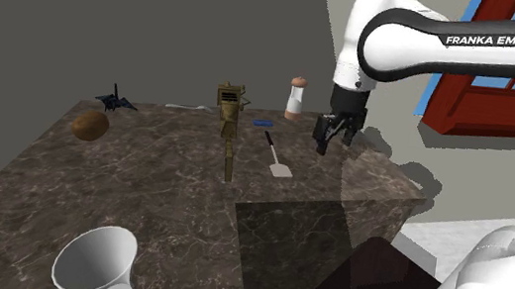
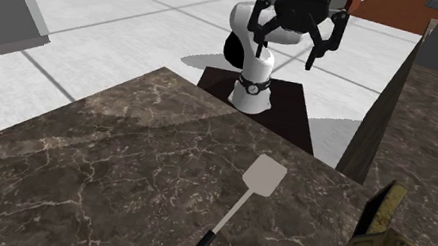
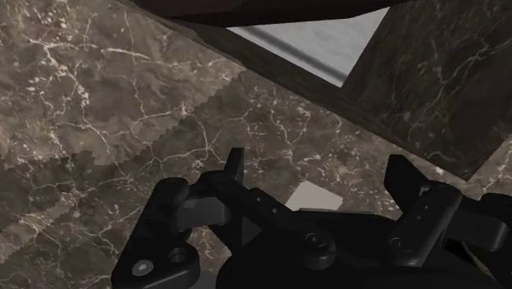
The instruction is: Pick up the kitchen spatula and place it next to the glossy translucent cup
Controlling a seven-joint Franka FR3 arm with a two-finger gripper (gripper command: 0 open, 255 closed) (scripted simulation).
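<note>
Holds gripper (image 1: pixel 335 132) above the counter (image 1: pixel 141 185), right of centre in the shoulder view, fingers spread wide and empty, apparently for a clear descent. Locates spatula (image 1: pixel 278 157) flat at centre, just beside; whitish cup (image 1: pixel 98 262) lower left, well apart

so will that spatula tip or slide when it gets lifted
Probably light and stiff: the spatula is a thin handle with a small flat blade. It lies flat on the dark veined countertop, so it shouldn't roll, though a push might slide it. Gripped near the dark handle end, it may tip blade-down.
</note>
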